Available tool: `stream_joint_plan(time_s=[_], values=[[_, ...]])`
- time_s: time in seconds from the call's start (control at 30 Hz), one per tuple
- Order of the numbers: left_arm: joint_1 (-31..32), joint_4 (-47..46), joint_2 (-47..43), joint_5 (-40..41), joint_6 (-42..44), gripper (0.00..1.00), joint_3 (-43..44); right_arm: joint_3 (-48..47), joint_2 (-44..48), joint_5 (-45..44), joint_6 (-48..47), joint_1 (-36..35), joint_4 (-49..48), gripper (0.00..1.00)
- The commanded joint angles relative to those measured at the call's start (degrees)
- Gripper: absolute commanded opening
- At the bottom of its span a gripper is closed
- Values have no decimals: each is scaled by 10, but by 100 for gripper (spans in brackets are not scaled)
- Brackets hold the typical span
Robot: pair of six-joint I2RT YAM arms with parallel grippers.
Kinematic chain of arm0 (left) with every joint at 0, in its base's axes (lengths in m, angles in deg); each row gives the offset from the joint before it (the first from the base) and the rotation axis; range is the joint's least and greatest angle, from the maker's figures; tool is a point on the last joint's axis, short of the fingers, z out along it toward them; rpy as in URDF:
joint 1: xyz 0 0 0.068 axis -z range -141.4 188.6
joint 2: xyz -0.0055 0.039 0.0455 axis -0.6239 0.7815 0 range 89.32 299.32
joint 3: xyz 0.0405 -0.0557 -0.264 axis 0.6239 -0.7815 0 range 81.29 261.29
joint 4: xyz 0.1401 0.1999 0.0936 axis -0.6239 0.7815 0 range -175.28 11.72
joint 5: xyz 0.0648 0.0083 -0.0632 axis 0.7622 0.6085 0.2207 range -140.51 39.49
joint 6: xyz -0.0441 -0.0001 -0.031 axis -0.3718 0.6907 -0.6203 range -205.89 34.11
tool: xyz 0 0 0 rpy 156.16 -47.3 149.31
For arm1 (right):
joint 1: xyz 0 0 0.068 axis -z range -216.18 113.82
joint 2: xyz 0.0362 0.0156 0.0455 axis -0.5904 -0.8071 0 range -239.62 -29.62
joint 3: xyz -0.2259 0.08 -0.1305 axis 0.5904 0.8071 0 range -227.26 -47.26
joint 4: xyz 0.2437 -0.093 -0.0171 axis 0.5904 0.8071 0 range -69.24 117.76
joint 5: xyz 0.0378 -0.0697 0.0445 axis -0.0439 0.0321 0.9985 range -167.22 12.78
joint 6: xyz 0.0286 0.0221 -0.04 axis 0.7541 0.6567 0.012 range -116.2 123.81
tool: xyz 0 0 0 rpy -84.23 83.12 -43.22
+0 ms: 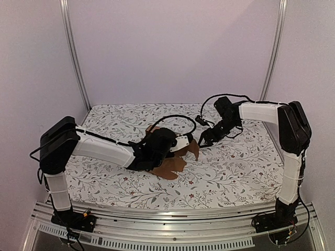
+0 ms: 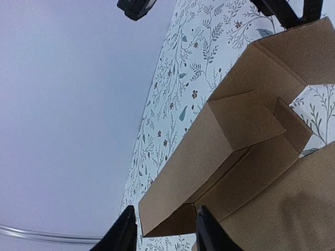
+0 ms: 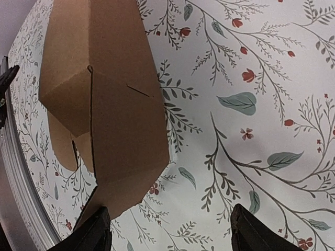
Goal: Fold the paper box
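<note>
**Floral cloth, pale walls, metal frame**

A white cloth [image 1: 235, 172] printed with grey-green leafy sprigs and small red flowers covers the tabletop [image 1: 104, 180] from edge to edge. Plain pale lilac walls [image 1: 172, 47] close it in behind and on both sides. Two slim metal posts [image 1: 76, 57] rise at the back corners. A ribbed aluminium rail [image 1: 172, 220] runs along the near edge.

The box [image 3: 104, 104] is plain brown with no print, the table [image 1: 235, 172] is white with a pattern of grey-green leafy sprigs and small red flowers, the arms [image 1: 99, 149] are white with black joints, the walls [image 1: 172, 47] are pale lilac-white, and the rail [image 1: 157, 219] is silver.
</note>
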Motion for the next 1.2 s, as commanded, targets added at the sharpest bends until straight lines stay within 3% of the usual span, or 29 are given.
stream_joint_plan(time_s=[0.0,0.1,0.23,0.4,0.53,0.77,1.17], values=[[-44,103,-95,-17,-230,64,-10,-29,-36,-3,-14,-22,17,77],[-121,245,-152,-129,-399,76,37,-29,-39,0,-21,-28,19,77],[-224,366,-135,-274,-534,80,128,-25,-37,10,-26,-30,18,77],[-318,435,-52,-457,-605,80,228,-27,-32,16,-40,-40,18,77],[-350,427,-15,-558,-628,80,237,-28,-31,26,-72,-57,27,78],[-353,419,33,-640,-648,76,230,-60,-49,31,-107,-85,33,78],[-352,407,-3,-652,-676,69,166,-67,-64,6,-144,-147,38,81]])
